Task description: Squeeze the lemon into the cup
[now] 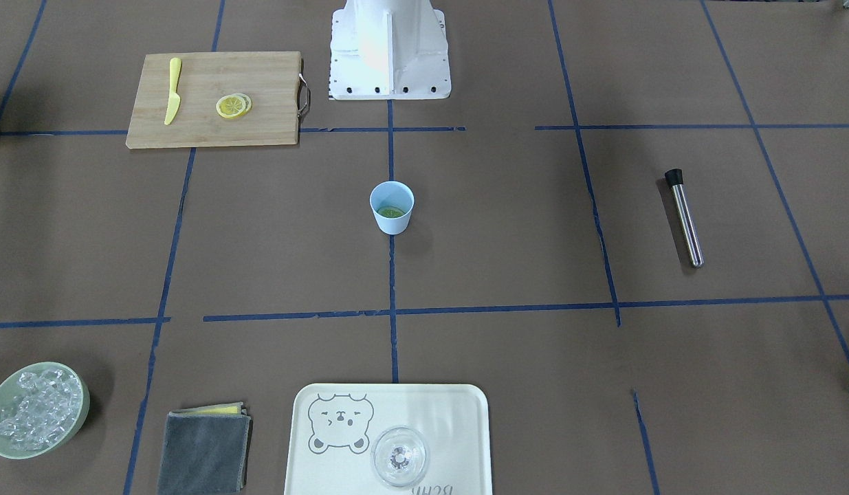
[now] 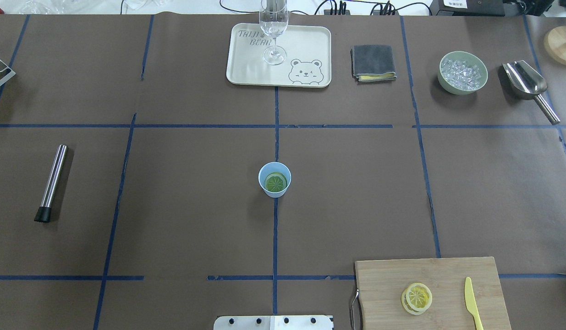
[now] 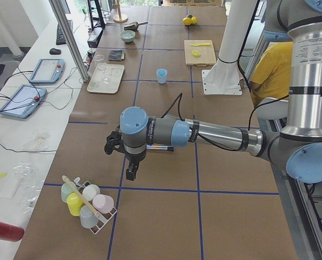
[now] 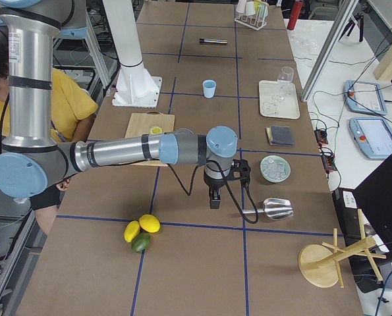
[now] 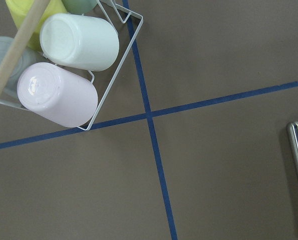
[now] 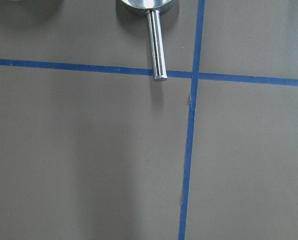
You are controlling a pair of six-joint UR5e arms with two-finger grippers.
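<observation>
The light-blue cup [image 2: 274,179] stands upright at the table's centre, also seen from the front [image 1: 392,207]. A greenish citrus slice [image 2: 276,182] lies flat inside it. The lemon [image 2: 416,298], two stacked yellow slices, rests on the wooden cutting board [image 2: 429,275] near the robot's right side; it also shows in the front view [image 1: 233,106]. My left gripper [image 3: 130,172] hangs over the table's left end near a cup rack, far from the cup. My right gripper [image 4: 213,199] hangs over the right end near a scoop. Whether either is open or shut, I cannot tell.
A yellow plastic knife [image 2: 471,302] lies on the board. A steel rod [image 2: 51,182] lies at the left. At the far edge stand a tray [image 2: 246,68] with a glass [image 2: 273,27], a grey cloth [image 2: 373,63], an ice bowl [image 2: 463,72] and a scoop [image 2: 528,85]. A person in yellow sits behind the robot.
</observation>
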